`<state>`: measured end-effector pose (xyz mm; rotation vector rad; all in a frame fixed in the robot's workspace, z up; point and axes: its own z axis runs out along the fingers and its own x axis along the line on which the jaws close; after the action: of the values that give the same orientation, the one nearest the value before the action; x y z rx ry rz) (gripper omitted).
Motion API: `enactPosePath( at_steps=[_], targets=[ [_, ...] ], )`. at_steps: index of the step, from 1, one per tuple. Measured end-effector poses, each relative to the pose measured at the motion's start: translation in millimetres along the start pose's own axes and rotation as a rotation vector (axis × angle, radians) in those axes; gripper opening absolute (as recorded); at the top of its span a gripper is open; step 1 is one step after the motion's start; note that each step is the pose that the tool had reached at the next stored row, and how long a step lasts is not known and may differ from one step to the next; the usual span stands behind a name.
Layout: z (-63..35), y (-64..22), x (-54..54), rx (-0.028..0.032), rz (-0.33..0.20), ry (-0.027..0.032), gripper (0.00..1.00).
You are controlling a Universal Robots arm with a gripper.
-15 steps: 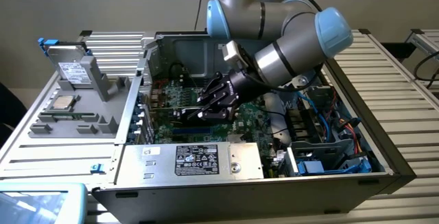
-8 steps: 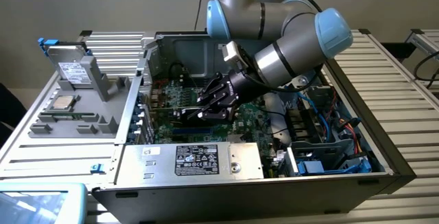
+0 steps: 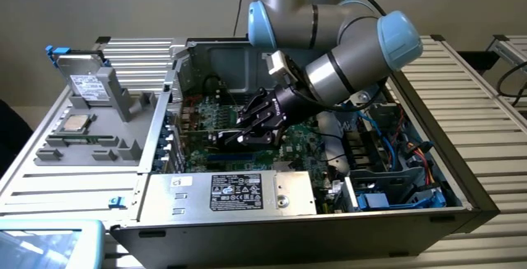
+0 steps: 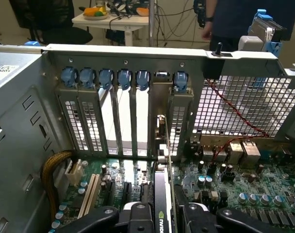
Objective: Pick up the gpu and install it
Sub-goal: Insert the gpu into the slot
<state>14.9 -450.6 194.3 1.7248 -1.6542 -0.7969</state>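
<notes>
Gpu (image 4: 162,206) between fingers (image 4: 134,216), slot covers (image 4: 84,124) alongside

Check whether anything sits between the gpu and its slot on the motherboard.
Nothing visible. The gripper holds the gpu edge-on over the motherboard, bracket at the rear slot panel. The socket under the card is hidden.

I'm seeing soft, even room light falling across the exterior view, with the grey-and-blue robot arm (image 3: 354,41) shading the large green motherboard (image 3: 300,139) inside the open case (image 3: 288,238). In the wrist view, brightness is pouring through the perforated silver rear grille (image 4: 254,97), leaving the thin green-and-black gpu (image 4: 162,199) sitting dimmer.
</notes>
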Motion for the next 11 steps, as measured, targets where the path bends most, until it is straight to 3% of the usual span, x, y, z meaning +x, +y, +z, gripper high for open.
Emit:
enactPosePath(
  at_steps=[5, 11],
  targets=[
    [0.4, -0.5, 0.0, 0.0000, 0.000, 0.0001, 0.28],
    [1.6, -1.9, 0.0, -0.0005, 0.010, 0.0065, 0.28]
  ],
)
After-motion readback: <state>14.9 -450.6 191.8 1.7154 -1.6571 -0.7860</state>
